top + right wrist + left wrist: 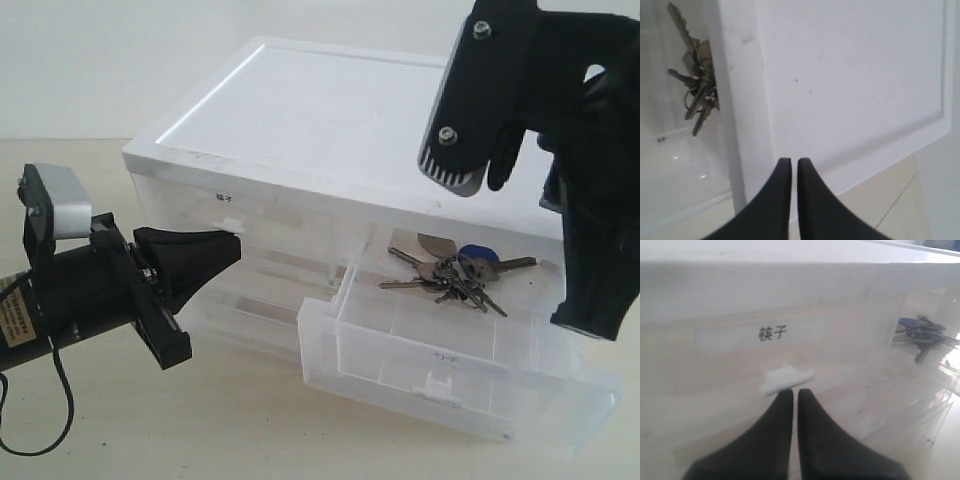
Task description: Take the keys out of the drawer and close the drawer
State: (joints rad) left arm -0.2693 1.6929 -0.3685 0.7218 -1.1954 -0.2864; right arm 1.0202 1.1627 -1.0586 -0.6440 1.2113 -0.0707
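Left wrist view: left end effector (790,392) closed, tips just beside white tab (787,379); right end effector (790,161) closed, empty.

— How's the light on your end?
— Bright and diffuse; I can't place the source. The white cabinet top (320,110) is almost washed out in the exterior view, shadows faint.
— Focus?
— Soft. In my left wrist picture everything past the left hand (792,392) is hazy, though the label (773,333) reads. Beyond the right hand (794,161) the keys (696,85) blur, and small glints dot the drawer (670,190).
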